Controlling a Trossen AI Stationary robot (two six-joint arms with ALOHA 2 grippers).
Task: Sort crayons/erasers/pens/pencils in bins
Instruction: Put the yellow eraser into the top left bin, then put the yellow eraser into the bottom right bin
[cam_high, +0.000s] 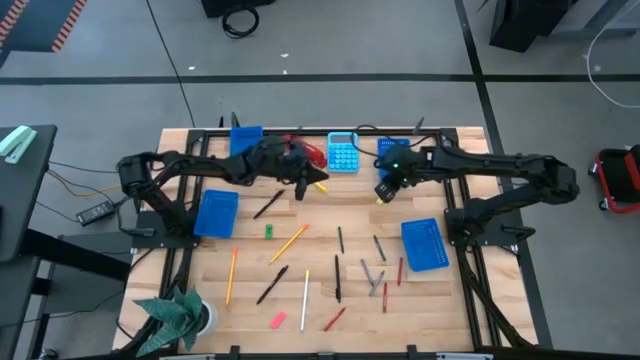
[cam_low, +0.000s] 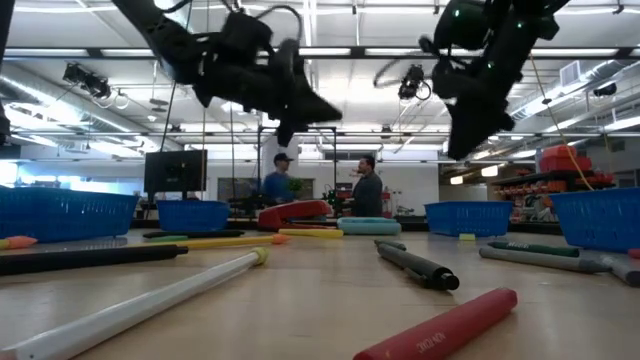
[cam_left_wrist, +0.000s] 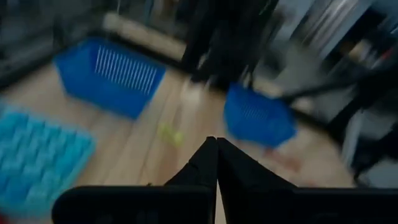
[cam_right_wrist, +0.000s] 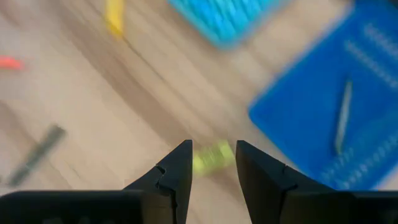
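Pencils (cam_high: 290, 243), pens (cam_high: 272, 284) and crayons (cam_high: 372, 275) lie scattered on the wooden table, with a green eraser (cam_high: 268, 231) and a pink eraser (cam_high: 278, 320). Blue bins stand at the left (cam_high: 216, 212), right (cam_high: 424, 245), far left (cam_high: 245, 138) and far right (cam_high: 393, 148). My right gripper (cam_right_wrist: 212, 163) hangs open above the yellow eraser (cam_right_wrist: 211, 155), which lies on the table (cam_low: 465, 237); the fingers stay clear of it. My left gripper (cam_left_wrist: 216, 149) is shut and empty, in the air near the table's far middle (cam_high: 300, 190).
A light-blue calculator (cam_high: 343, 153) and a red stapler (cam_high: 310, 150) sit at the far edge between the two far bins. One far bin holds a thin stick (cam_right_wrist: 342, 121). A potted plant (cam_high: 180, 315) stands at the near left corner. People stand in the room beyond (cam_low: 365, 190).
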